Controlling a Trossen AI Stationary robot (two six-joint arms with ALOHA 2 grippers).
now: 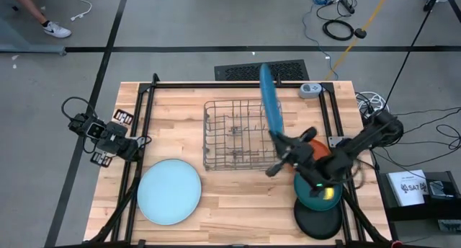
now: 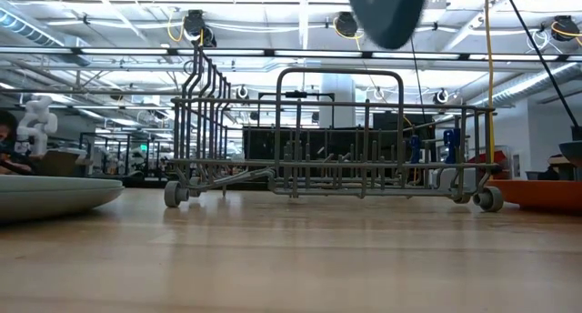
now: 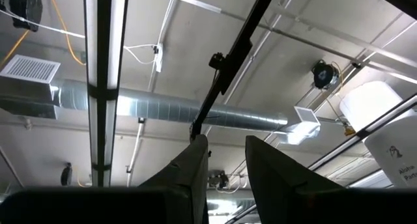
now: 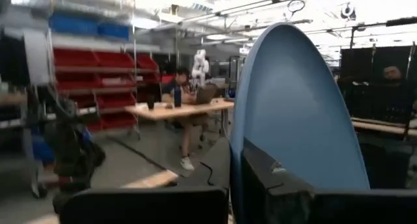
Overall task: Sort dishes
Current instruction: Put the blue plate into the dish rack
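Observation:
My right gripper (image 1: 279, 138) is shut on a blue plate (image 1: 270, 100), which stands on edge in the air over the right part of the wire dish rack (image 1: 241, 136). In the low view the plate's lower edge (image 2: 386, 13) shows high above the rack (image 2: 332, 136). A pale blue plate (image 1: 168, 192) lies flat on the table's near left. At the near right lies a stack of an orange plate (image 1: 318, 147), a teal plate (image 1: 311, 197) and a black plate (image 1: 318, 223). My left gripper (image 3: 227, 185) waits at the table's left edge, open and pointing up at the ceiling. My right gripper pinches the blue plate's rim (image 4: 236, 165) between its two fingers, one finger on each face, at the end of the plate nearest the table's front. The fingers come roughly level from the table's right. The plate is lifted clear, on edge, reaching toward the far edge.
A black frame (image 1: 144, 125) runs around the tabletop. A small white device (image 1: 310, 89) sits at the far right corner. Bare wood lies between the rack and the table's near edge. A person sits at a desk (image 4: 179, 107) in the room beyond.

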